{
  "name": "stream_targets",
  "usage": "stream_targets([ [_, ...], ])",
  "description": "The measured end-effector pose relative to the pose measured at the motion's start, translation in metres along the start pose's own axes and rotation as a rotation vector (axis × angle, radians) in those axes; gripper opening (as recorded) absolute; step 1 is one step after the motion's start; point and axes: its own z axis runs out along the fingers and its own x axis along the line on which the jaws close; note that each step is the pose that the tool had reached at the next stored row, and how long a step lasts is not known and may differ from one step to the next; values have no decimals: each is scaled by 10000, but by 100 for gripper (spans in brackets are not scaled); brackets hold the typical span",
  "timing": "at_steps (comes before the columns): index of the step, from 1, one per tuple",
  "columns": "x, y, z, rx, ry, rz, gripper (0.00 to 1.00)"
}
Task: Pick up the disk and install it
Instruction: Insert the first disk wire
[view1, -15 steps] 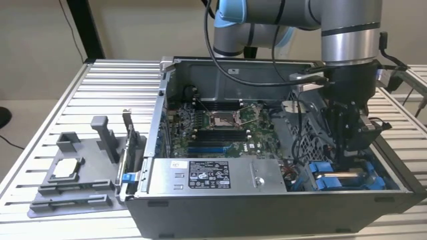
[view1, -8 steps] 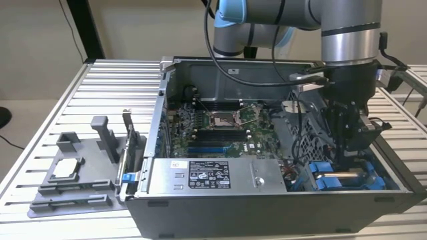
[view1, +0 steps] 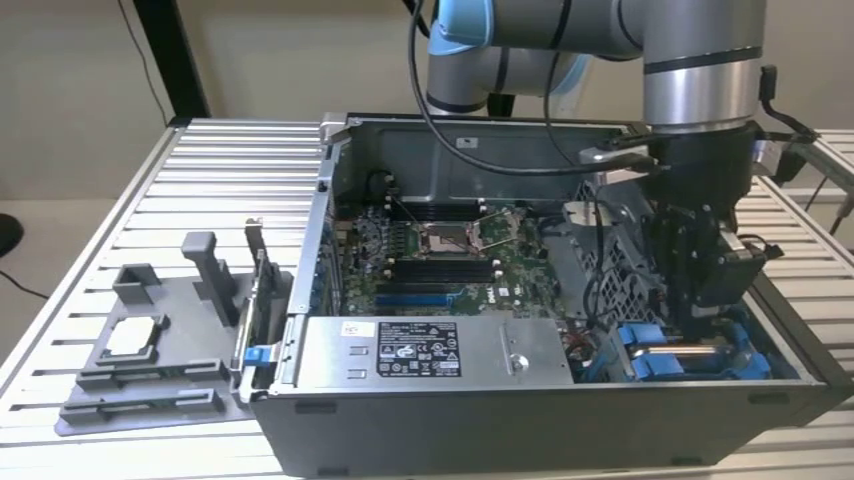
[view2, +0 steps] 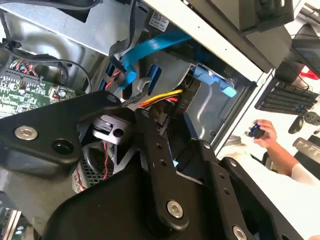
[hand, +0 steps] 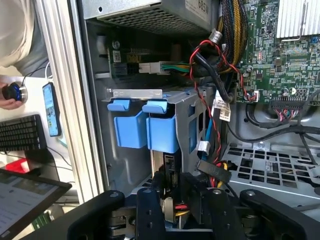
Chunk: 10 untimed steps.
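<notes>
The disk (hand: 165, 165) is being held on edge inside the drive cage (hand: 192, 107) of the computer case (view1: 400, 430), at the exterior view's right. It is being pinched between the fingers (hand: 149, 205) of the gripper (hand: 172, 179).

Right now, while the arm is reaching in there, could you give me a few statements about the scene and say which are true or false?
1. The tool is down inside the open computer case. True.
2. A small square chip lies on the grey tray outside the case. True.
3. The disk lies on that tray too. False: the disk, in its blue frame, stands in the drive cage, right at the tool.
4. A lid covers the motherboard. False: the motherboard lies open to view.
5. A person's hand shows beyond the case. True.
</notes>
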Motion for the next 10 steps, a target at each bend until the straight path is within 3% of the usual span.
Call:
stream_targets([
  [5, 98, -39, -188, -1, 3, -1, 100],
  [10, 148, -58, -284, -1, 4, -1, 100],
])
